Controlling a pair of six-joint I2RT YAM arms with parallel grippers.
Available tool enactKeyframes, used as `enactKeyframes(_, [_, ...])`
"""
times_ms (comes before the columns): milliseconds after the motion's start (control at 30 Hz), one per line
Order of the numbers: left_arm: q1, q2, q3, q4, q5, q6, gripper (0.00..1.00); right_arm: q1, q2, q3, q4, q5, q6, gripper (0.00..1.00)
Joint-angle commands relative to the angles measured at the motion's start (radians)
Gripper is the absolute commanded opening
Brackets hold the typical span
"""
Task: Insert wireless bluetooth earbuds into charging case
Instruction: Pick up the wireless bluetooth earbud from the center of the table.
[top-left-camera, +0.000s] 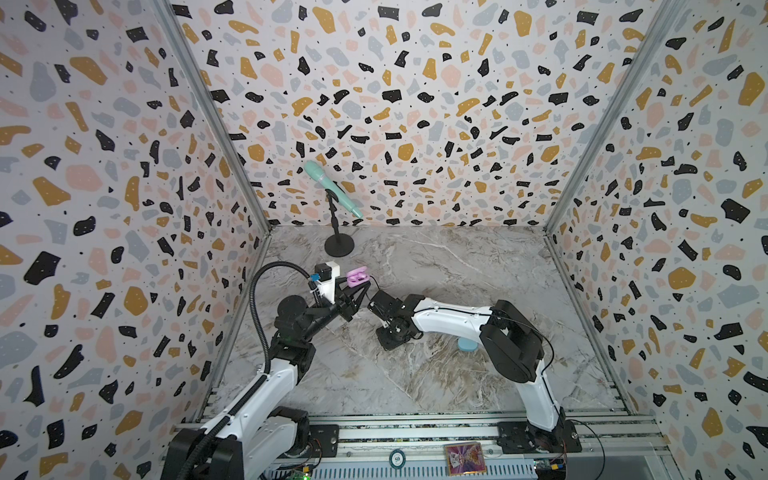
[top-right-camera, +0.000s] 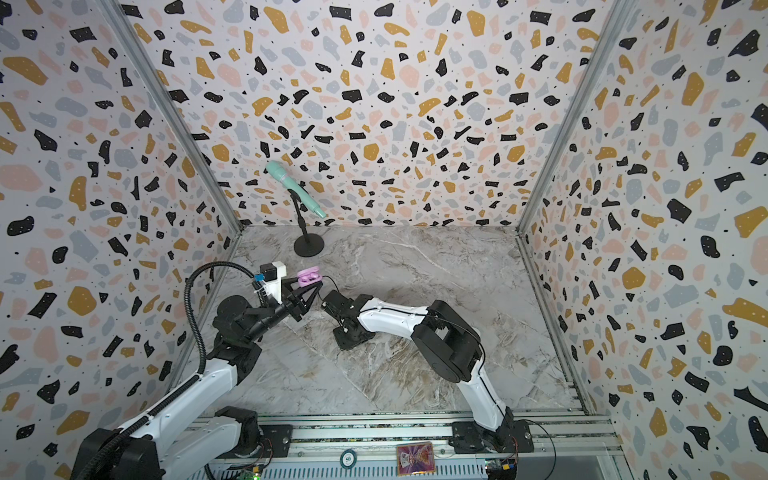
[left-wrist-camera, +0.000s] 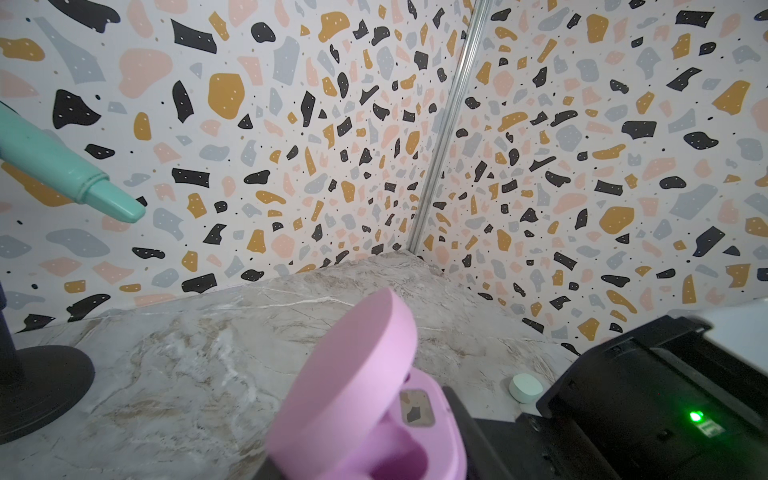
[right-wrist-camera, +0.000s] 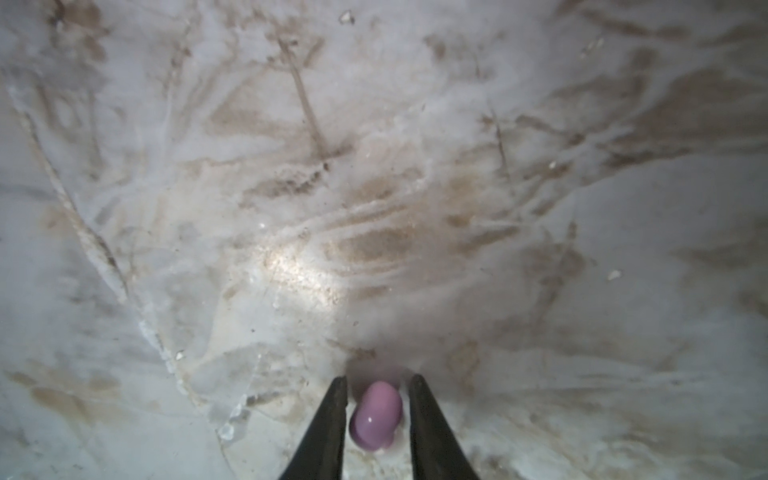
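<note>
**Top views.** The left fingers (top-left-camera: 362, 294) (top-right-camera: 312, 294) are clamped on the open pink charging case (top-left-camera: 356, 276) (top-right-camera: 308, 276). In both top views the case is held off the marble surface (top-left-camera: 436, 257) (top-right-camera: 415, 266) with its lid raised. The right arm (top-left-camera: 449, 316) (top-right-camera: 395, 313) reaches across to a spot just beside the left fingers, wrist turned down toward the surface. The right fingers are hidden beneath it here, so their state cannot be told from above. A light blue case (top-left-camera: 466, 345) shows in a top view, partly behind the right arm and well apart from the left fingers. A mint microphone (top-left-camera: 332, 189) (top-right-camera: 295, 189) on a black stand (top-left-camera: 339, 246) (top-right-camera: 308, 245) stands beyond the left fingers, near the back wall.

**Left wrist view.** The pink charging case (left-wrist-camera: 353, 382) sits in the left fingers (left-wrist-camera: 461, 428) with its lid tilted open. A small mint-white rounded item (left-wrist-camera: 525, 387) lies on the surface past these fingers, just beside the right arm (left-wrist-camera: 644, 395). Whether it is a bud or a case cannot be told.

**Right wrist view.** The right fingers (right-wrist-camera: 332, 428) stand narrowly apart, tips down at the surface. A pink earbud (right-wrist-camera: 376, 415) lies on the surface between the fingertips. A thin sliver of gap shows on each side of the bud, so a grip is not confirmed.
</note>
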Motion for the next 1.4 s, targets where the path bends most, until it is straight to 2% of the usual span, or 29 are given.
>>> enactKeyframes(0, [0.005,-0.017,0.007,0.067,0.017,-0.004,0.02,0.003,0.007,0.003,-0.016,-0.005,0.015,0.24])
enactKeyframes(367, [0.005,-0.018,0.007,0.067,0.018,-0.007,0.03,0.004,-0.041,-0.051,0.008,-0.007,0.02,0.1])
enactKeyframes(633, [0.004,-0.01,0.007,0.08,0.042,-0.011,0.03,0.001,-0.185,-0.128,0.037,-0.038,0.046,0.09])
enactKeyframes(833, [-0.017,-0.002,0.006,0.108,0.081,-0.01,0.03,-0.022,-0.394,-0.219,0.054,-0.108,0.086,0.09])
enactKeyframes(1033, [-0.052,-0.002,0.012,0.114,0.117,0.012,0.04,-0.072,-0.593,-0.234,0.06,-0.207,0.107,0.08])
enactKeyframes(1200, [-0.092,-0.005,0.031,0.06,0.142,0.072,0.04,-0.125,-0.675,-0.174,0.056,-0.297,0.101,0.07])
enactKeyframes(1367, [-0.132,-0.019,0.059,-0.024,0.145,0.145,0.04,-0.155,-0.698,-0.099,0.077,-0.394,0.1,0.07])
